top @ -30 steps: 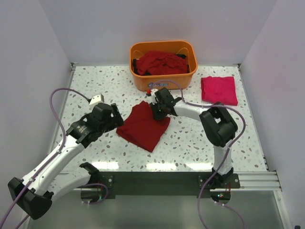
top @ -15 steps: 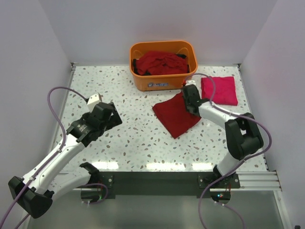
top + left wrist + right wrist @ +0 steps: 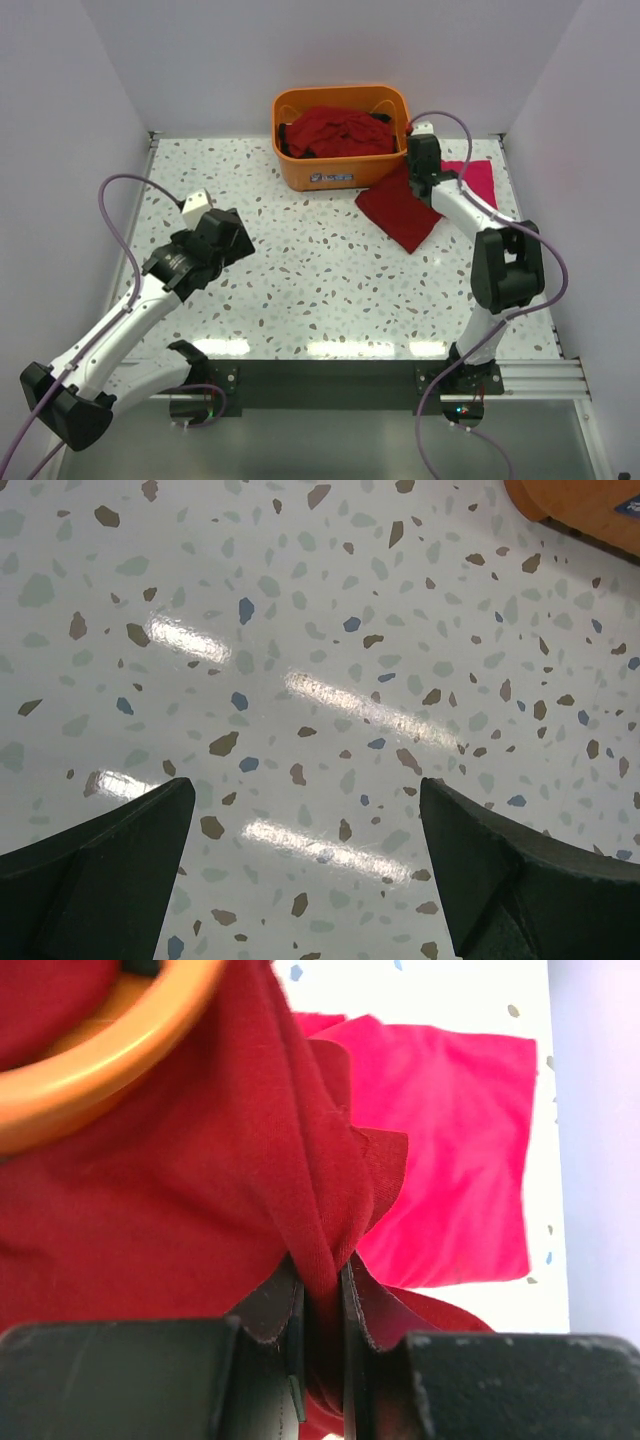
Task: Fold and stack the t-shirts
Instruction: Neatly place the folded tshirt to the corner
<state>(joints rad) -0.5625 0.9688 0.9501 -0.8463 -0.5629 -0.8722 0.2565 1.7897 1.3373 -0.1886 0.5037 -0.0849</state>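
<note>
T-shirt (image 3: 180,1190) pinched in right claw (image 3: 322,1285), wrist view only.

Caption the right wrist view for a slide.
A dark red t-shirt fold pinched by the right gripper, beside the orange tub, pink shirt beyond.

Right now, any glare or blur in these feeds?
Left wrist view: glare streaks on the table, left fingers soft-edged. Right wrist view: no glare, orange tub rim and right fingers on the dark red t-shirt slightly blurred. Top view: sharp, glare strips near front edge.
</note>
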